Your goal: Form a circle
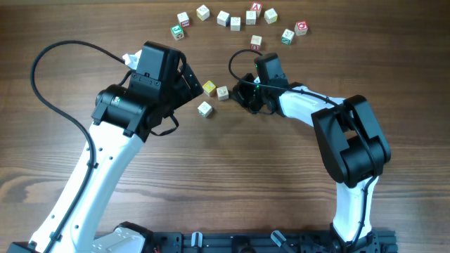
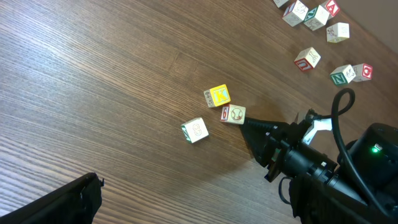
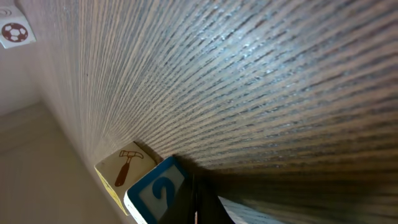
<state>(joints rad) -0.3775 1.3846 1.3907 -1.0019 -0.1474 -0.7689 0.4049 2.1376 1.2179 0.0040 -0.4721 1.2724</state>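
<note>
Right fingers (image 1: 236,92) closed, empty, tip at the pale cube (image 1: 223,92) at their 9 o'clock. The circle (image 1: 209,88), three cubes so far, sits mid-counter between arms. Left fingers (image 1: 191,88) wide open at its 9. We reckon right is nearer.

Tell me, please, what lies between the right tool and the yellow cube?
One pale cube, at the right tool's tip; the left wrist view shows it.
</note>
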